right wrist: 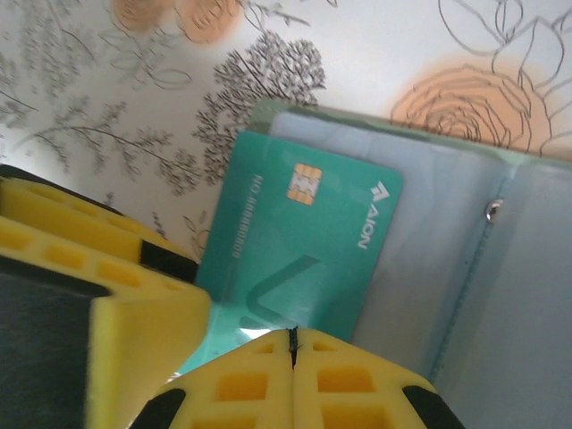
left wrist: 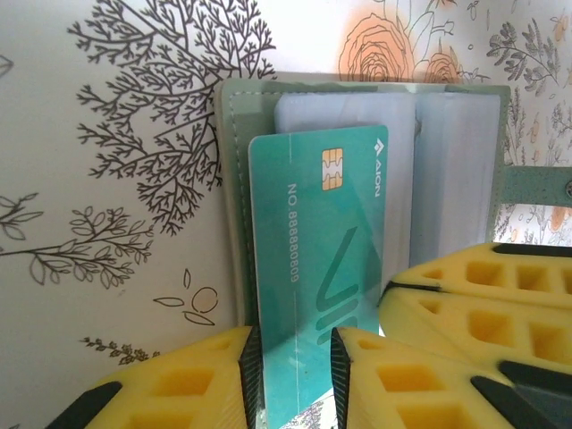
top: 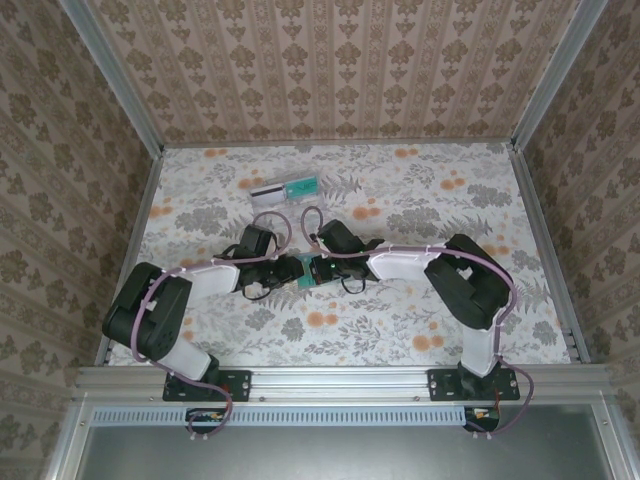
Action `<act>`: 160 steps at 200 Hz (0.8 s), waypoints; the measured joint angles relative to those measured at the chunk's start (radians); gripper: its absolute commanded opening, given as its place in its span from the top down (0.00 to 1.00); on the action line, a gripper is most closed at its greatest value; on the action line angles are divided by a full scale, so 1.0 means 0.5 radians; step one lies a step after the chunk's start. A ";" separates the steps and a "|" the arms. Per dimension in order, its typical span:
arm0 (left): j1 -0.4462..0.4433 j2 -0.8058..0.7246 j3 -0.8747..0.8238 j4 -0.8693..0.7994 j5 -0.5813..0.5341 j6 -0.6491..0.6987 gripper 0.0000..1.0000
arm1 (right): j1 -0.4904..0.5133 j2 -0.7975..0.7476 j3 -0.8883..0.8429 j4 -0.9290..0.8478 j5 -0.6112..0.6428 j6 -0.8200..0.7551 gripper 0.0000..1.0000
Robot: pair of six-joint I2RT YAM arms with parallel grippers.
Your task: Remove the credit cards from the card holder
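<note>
The green card holder (top: 300,272) is lying open in the middle of the flowered counter (top: 400,330). A teal chip card (left wrist: 313,232) is resting on one of its blue-grey inner faces, with its near end reaching toward the left gripper (left wrist: 290,344). That gripper's fingers are standing slightly apart with the card's end between them; I cannot tell whether they are clamping it. The right gripper (right wrist: 292,338) is pressed together, its tip sitting over the card's near edge, just beside the left fingers.
</note>
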 measured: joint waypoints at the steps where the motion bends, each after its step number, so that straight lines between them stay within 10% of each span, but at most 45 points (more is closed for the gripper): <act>1: 0.000 0.000 0.000 -0.001 0.000 -0.001 0.70 | 0.000 0.001 0.000 -0.001 0.000 0.000 0.96; 68: -0.002 0.010 0.000 -0.002 -0.001 0.000 0.71 | 0.000 0.045 0.027 -0.024 0.000 0.014 0.96; 160: -0.007 0.030 0.004 -0.002 -0.015 -0.011 1.00 | -0.002 0.051 0.034 -0.024 0.002 0.030 0.95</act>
